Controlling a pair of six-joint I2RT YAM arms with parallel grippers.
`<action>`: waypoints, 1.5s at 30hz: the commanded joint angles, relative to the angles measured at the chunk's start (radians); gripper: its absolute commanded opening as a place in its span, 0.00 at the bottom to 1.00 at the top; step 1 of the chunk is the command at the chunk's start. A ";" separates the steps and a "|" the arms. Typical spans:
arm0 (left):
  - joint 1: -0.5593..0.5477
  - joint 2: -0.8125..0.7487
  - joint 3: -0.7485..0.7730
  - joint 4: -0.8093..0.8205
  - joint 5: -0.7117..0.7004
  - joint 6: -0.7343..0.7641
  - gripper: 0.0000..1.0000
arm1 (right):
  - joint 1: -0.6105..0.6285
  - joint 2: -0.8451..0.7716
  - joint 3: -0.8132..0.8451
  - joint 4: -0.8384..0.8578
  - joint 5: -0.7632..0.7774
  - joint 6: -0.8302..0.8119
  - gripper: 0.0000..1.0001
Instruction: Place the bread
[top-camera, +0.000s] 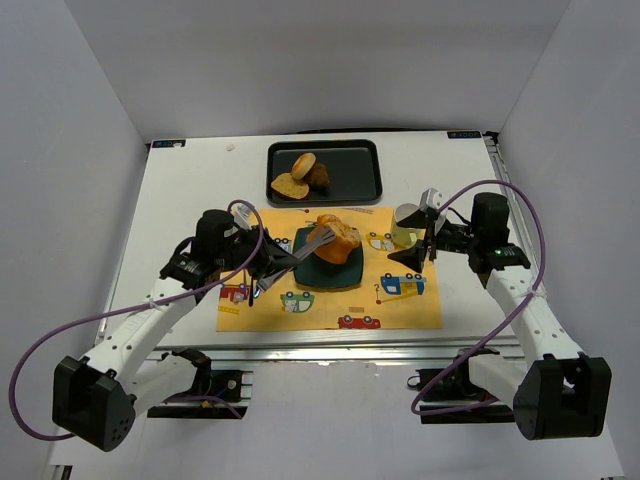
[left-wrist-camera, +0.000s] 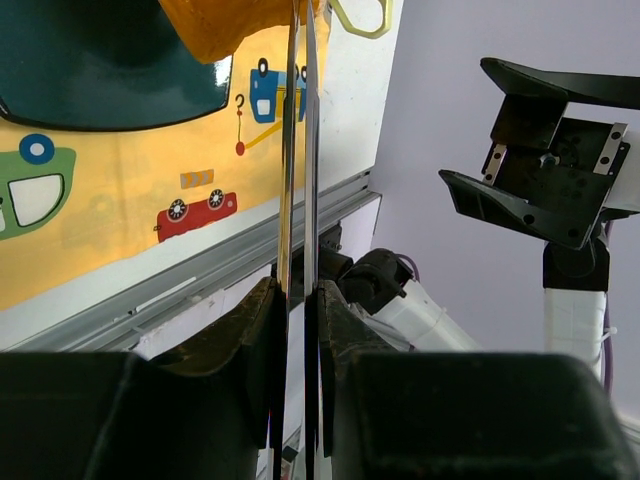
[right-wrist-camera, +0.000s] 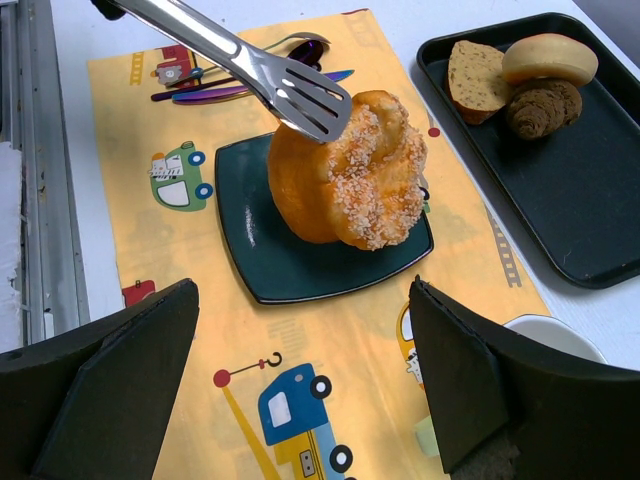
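Note:
The bread (top-camera: 336, 238), a big orange-golden seeded bun, stands tilted on its side on the teal plate (top-camera: 322, 277). My left gripper (top-camera: 262, 268) is shut on metal tongs (top-camera: 310, 245), whose slotted blades reach the bread. In the right wrist view one blade (right-wrist-camera: 300, 98) rests on top of the bread (right-wrist-camera: 350, 185) over the plate (right-wrist-camera: 262, 262). In the left wrist view the fingers (left-wrist-camera: 255, 330) clamp the tongs' arms (left-wrist-camera: 298, 150). My right gripper (top-camera: 415, 258) is open and empty right of the plate, also in its wrist view (right-wrist-camera: 303, 300).
A black tray (top-camera: 355, 185) at the back holds a pale bun (top-camera: 303, 165), a flat slice (top-camera: 289, 186) and a dark brown piece (top-camera: 320, 175). A cup (top-camera: 406, 225) stands near my right gripper. Cutlery (right-wrist-camera: 240, 88) lies on the yellow mat (top-camera: 400, 310) left of the plate.

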 joint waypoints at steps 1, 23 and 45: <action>-0.002 -0.018 0.039 -0.059 -0.001 0.025 0.13 | -0.003 -0.013 0.017 -0.009 -0.021 -0.005 0.89; -0.002 -0.150 0.052 -0.255 -0.042 0.027 0.46 | -0.003 -0.010 0.005 0.012 -0.035 0.007 0.89; -0.002 -0.193 0.131 -0.424 -0.055 0.048 0.46 | -0.003 0.005 0.003 0.026 -0.044 0.010 0.89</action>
